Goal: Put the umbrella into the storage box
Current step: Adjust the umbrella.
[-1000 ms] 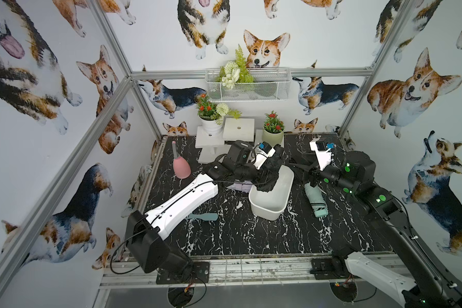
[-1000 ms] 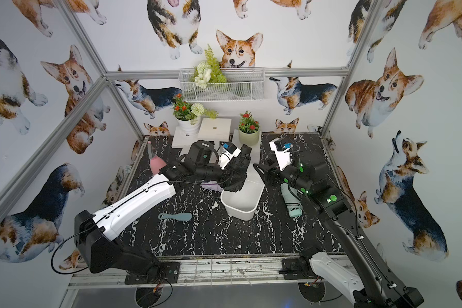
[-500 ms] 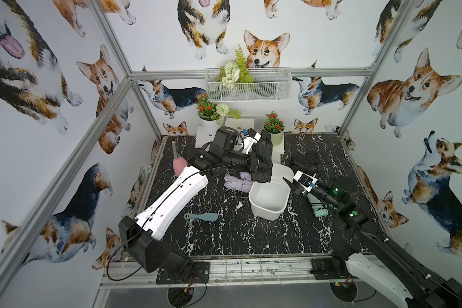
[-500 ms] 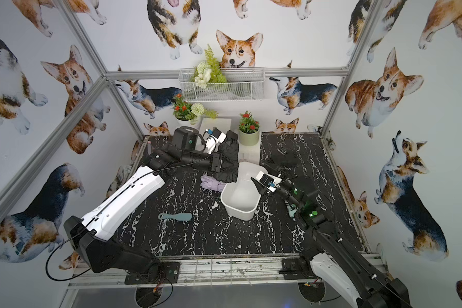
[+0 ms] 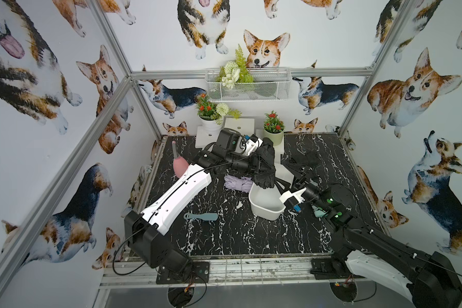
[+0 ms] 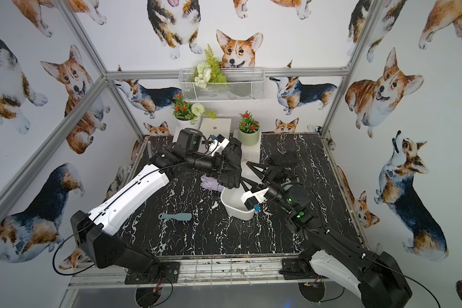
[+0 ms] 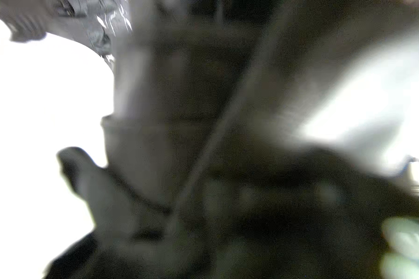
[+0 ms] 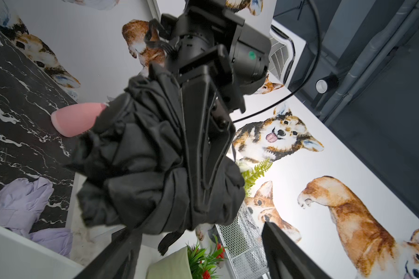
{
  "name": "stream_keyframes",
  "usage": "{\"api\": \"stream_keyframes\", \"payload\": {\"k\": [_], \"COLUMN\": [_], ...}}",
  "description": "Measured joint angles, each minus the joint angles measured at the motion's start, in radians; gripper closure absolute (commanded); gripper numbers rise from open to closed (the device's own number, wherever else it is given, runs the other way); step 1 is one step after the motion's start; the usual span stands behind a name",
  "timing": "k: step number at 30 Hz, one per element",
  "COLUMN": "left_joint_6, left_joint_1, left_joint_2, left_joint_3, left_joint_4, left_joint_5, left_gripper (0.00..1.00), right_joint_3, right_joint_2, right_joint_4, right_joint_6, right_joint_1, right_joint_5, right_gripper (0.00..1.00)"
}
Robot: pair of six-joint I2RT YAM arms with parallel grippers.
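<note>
The right wrist view plainly shows the left claw (image 8: 201, 174) clamping the umbrella (image 8: 136, 157), while a top view shows the right claw (image 5: 282, 172) spread empty at one o'clock of the box (image 5: 264, 212).

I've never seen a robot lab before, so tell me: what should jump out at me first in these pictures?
The corgi wallpaper on the walls grabs the eye first. Then, mid-table, the left arm has its jaws clamped on a crumpled black umbrella, held above the far end of the white storage box.
</note>
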Motion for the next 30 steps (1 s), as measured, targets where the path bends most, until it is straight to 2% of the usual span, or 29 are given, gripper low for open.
{"api": "stream_keyframes", "payload": {"k": [7,18,22,23,26,28,30], "left_joint_6": [-0.041,-0.078,-0.097,-0.097,-0.103,-0.131,-0.162], "left_joint_1": [-0.014,-0.061,-0.080,-0.082,-0.080,-0.079,-0.077], "left_joint_2": [0.028,0.000,-0.016,-0.019,-0.032,-0.041,-0.050], "left_joint_3": [0.000,-0.018,-0.061,-0.065,-0.086,-0.103,-0.117], "left_joint_4": [0.049,0.101,0.121,0.122,0.160,0.172,0.177], "left_joint_5": [0.047,0.100,0.116,0.117,0.123,0.116,0.116], "left_gripper": [1.00,1.00,1.00,1.00,1.00,1.00,1.00], "right_joint_3": [-0.003,0.043,0.064,0.064,0.064,0.060,0.053], "right_joint_2": [0.006,0.082,0.110,0.116,0.127,0.129,0.129], "right_joint_4": [0.018,0.057,0.074,0.083,0.095,0.097,0.101], "right_joint_6": [-0.046,-0.093,-0.123,-0.136,-0.146,-0.180,-0.199], "right_joint_1": [0.018,0.039,0.053,0.059,0.061,0.062,0.064], "right_joint_5": [0.018,0.021,0.034,0.037,0.047,0.048,0.052], "right_gripper": [0.16,0.18,0.32,0.41,0.56,0.64,0.66]}}
